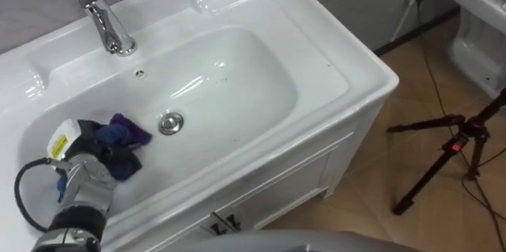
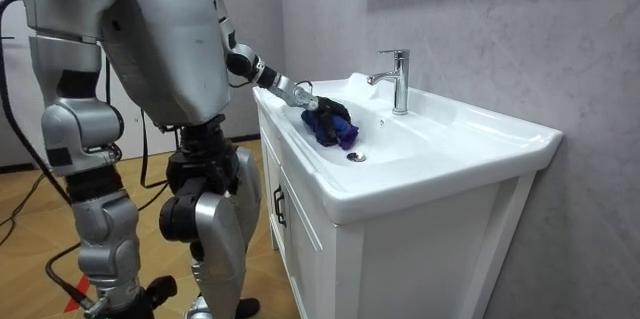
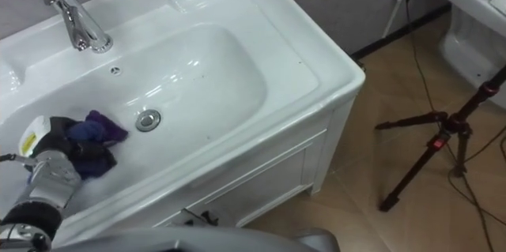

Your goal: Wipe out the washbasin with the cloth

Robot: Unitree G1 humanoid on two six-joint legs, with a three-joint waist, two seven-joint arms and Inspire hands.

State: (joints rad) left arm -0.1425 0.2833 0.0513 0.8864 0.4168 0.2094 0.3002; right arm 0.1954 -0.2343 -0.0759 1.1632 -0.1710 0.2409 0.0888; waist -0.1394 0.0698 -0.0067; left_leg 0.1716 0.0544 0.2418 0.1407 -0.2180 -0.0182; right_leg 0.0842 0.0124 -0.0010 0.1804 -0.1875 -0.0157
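The purple cloth (image 1: 125, 133) lies bunched at the near left of the basin (image 1: 253, 70), just left of the drain (image 1: 171, 122). The left hand (image 1: 83, 151) rests on it, its fingers lost in the dark folds, so I cannot tell their hold. The right hand (image 2: 118, 294) hangs low at the robot's side — fingers unclear. A faucet (image 1: 103, 19) stands on the white counter (image 1: 360, 74) at the far side, and a tripod (image 1: 451, 153) stands on the wood floor (image 1: 379, 197) to the right.

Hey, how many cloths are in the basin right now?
1. A purple-blue cloth lies at the left end of the basin, beside the drain, with the left hand on it. Another could be hidden beneath the hand.
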